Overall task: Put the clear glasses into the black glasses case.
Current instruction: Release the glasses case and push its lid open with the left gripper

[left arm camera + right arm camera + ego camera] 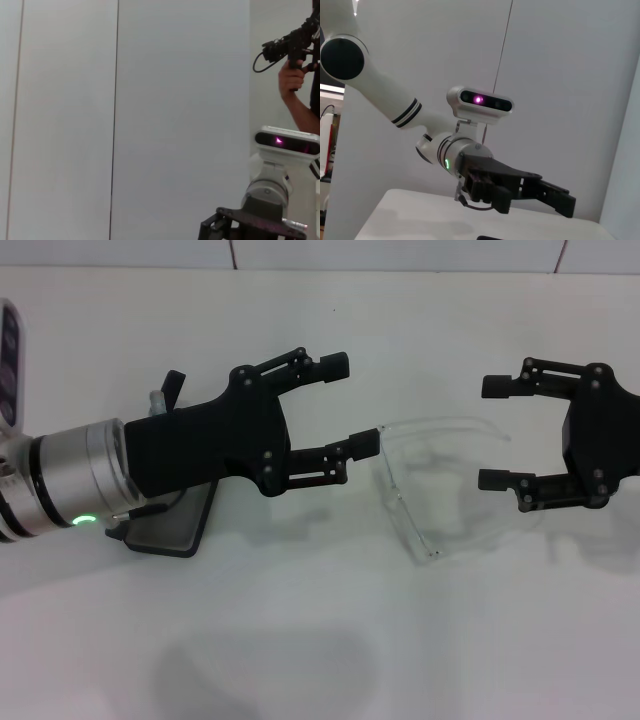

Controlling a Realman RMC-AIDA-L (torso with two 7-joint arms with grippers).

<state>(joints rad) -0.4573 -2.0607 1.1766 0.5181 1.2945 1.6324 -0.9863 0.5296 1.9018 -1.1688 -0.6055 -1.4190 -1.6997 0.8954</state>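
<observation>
Both grippers, left [358, 402] and right [489, 433], hold wide jaws flanking the clear glasses [430, 485] on the white table [320, 640]

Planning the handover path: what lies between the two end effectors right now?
In the head view, only the clear glasses lie between the left end effector and the right end effector, on the white table.

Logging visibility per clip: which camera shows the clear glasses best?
The head view: the clear glasses lie whole on the white table, between the open left gripper and open right gripper. Neither wrist view shows them.
</observation>
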